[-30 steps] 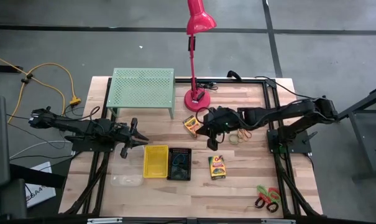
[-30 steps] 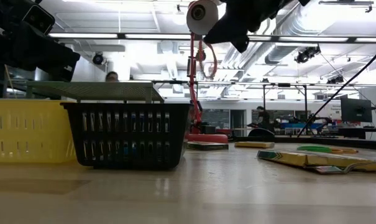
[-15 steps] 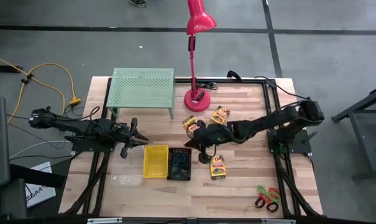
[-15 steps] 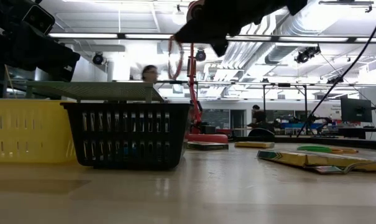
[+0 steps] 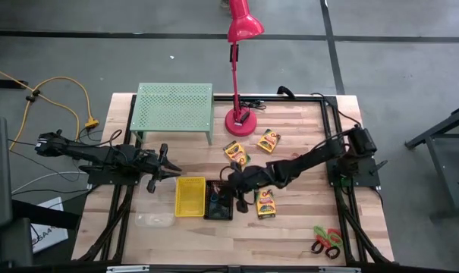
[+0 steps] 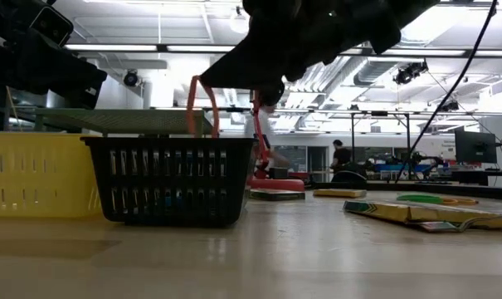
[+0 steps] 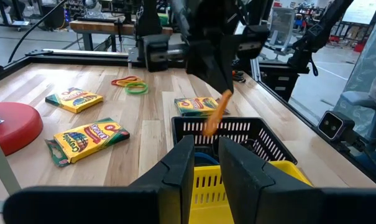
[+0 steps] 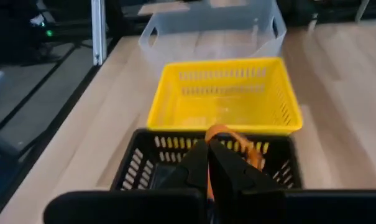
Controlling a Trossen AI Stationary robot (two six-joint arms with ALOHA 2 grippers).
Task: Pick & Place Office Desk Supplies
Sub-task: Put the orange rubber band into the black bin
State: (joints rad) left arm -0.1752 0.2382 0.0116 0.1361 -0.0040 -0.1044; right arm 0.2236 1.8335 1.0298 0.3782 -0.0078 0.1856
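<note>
Orange loop [image 6: 202, 104] hangs from the right claw [image 8: 209, 163], pinched between fingers pressed together on it, directly above the black-mesh bin [image 5: 218, 200]. In the low view the loop stands on edge, its long axis upright, the closed bend at the top and its lower part dipping behind the bin's rim. In the left wrist view it shows as a slanted orange strip over the bin's open top.

The right arm reaches diagonally across the wooden surface [image 5: 305, 227] from its base at the right side, with its claw over the bin near the middle of the surface.

The black-mesh bin touches the yellow bin [image 5: 190, 196] on its left, both with their long sides running front to back. The clear bin [image 5: 155, 211] lies farther left, right up against the yellow one.

Three crayon boxes lie flat: one [image 5: 265, 203] just right of the black-mesh bin, its long axis running front to back; one [image 5: 236, 153] toward the lamp, turned diagonally; and one [image 5: 268, 140] to the right of that, also angled. The scissors [image 5: 326, 241] rest near the front right corner of the surface, well apart from the rest.

The left claw [image 5: 168, 168] hovers just behind the yellow bin's back left corner, pointing right, its fingers [image 7: 175, 168] slightly apart and holding nothing.

The green rack [image 5: 174, 110] and the red lamp [image 5: 240, 120] stand along the back of the surface.
</note>
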